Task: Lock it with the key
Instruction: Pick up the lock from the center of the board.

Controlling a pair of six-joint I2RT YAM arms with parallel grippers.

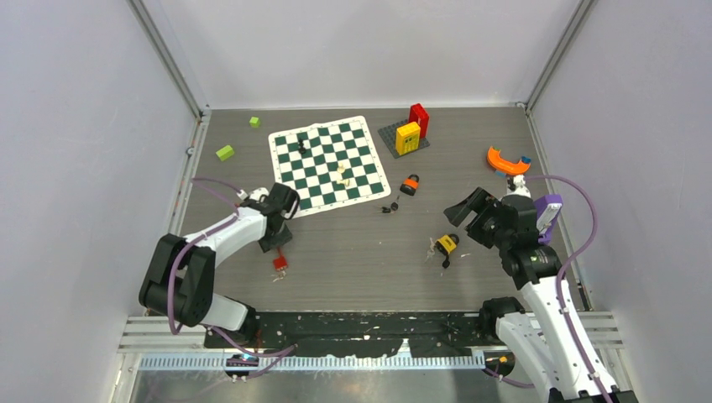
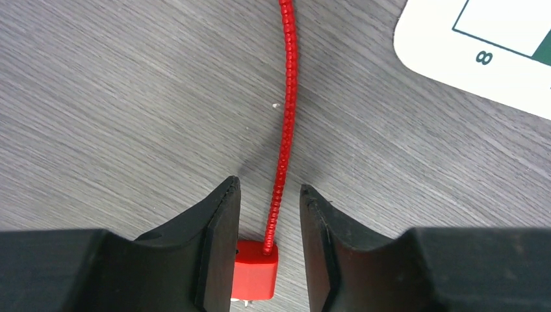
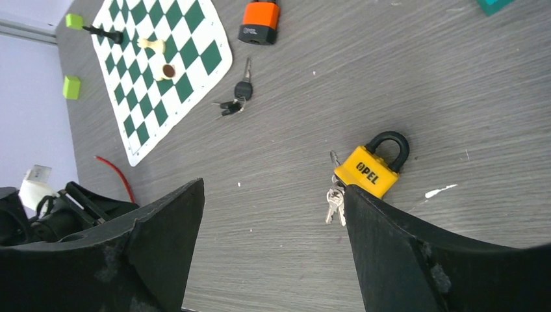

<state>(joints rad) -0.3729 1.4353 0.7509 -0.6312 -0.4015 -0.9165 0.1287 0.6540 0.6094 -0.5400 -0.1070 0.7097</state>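
Observation:
A small red lock body [image 2: 255,276] with a red beaded cable [image 2: 286,97] lies on the grey table; it also shows in the top view [image 1: 280,264]. My left gripper [image 2: 269,188] is open and low over it, with the cable running between the fingers and the body by the left finger. A yellow padlock [image 3: 367,173] with silver keys [image 3: 334,201] hanging from it lies by my right gripper [image 3: 273,185], which is wide open and empty; the padlock also shows in the top view [image 1: 447,244]. An orange padlock [image 1: 410,184] and black keys [image 1: 388,206] lie mid-table.
A green-and-white chessboard mat [image 1: 329,164] with a few pieces lies at the back centre, its corner close to my left gripper. Red and yellow blocks on a grey plate [image 1: 411,133], an orange curved piece [image 1: 506,161] and two green cubes [image 1: 224,152] stand at the back.

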